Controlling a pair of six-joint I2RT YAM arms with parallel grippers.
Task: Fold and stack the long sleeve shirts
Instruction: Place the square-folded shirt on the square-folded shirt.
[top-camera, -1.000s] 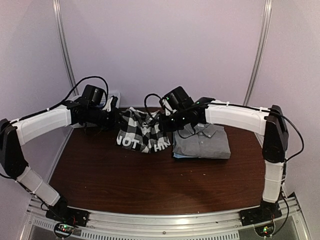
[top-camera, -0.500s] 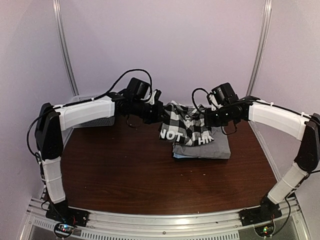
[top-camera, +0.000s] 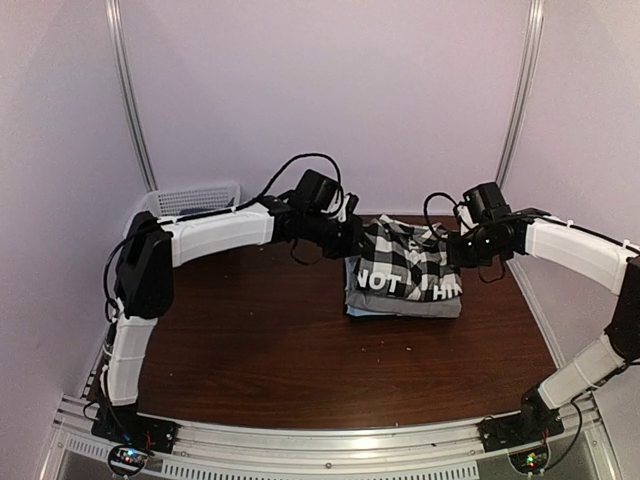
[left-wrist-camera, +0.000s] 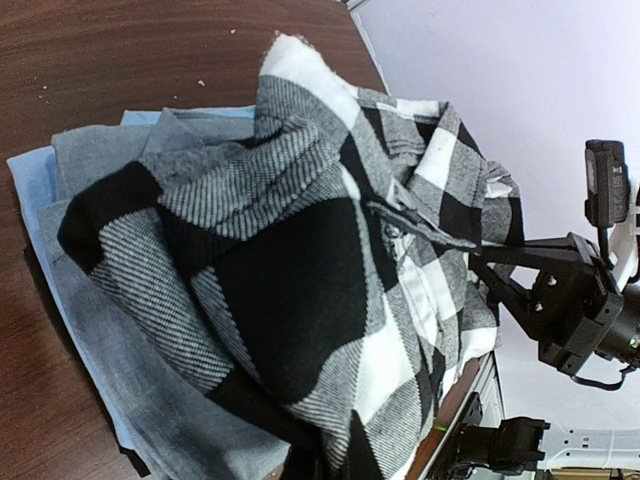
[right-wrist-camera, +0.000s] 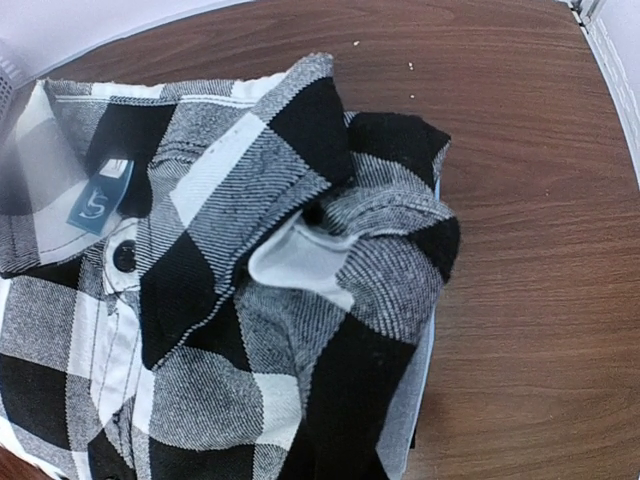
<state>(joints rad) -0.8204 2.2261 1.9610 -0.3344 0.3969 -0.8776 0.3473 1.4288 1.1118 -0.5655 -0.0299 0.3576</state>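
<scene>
- The black-and-white checked shirt (top-camera: 405, 265) is held bunched between the two arms, over the far right part of the table (top-camera: 250, 340).
- The left gripper (top-camera: 352, 237) is clamped tight on the shirt's left edge. Its own fingers are hidden by cloth in the left wrist view.
- The right gripper (top-camera: 455, 250) is pinched narrow on the shirt's right edge. In the left wrist view its fingertips are seen nipping a fold of the check.
- The checked shirt is draped onto a folded grey shirt (top-camera: 400, 304), and white lettering on a black band is shown along its near side.
- A light blue shirt (left-wrist-camera: 28, 172) is stacked under the grey one, with only its edge exposed.
- In the right wrist view the collar is turned up, and a small blue label (right-wrist-camera: 100, 205) is seen inside it.
- A white basket (top-camera: 190, 200) is seen at the far left edge of the table, well apart from the stack.
</scene>
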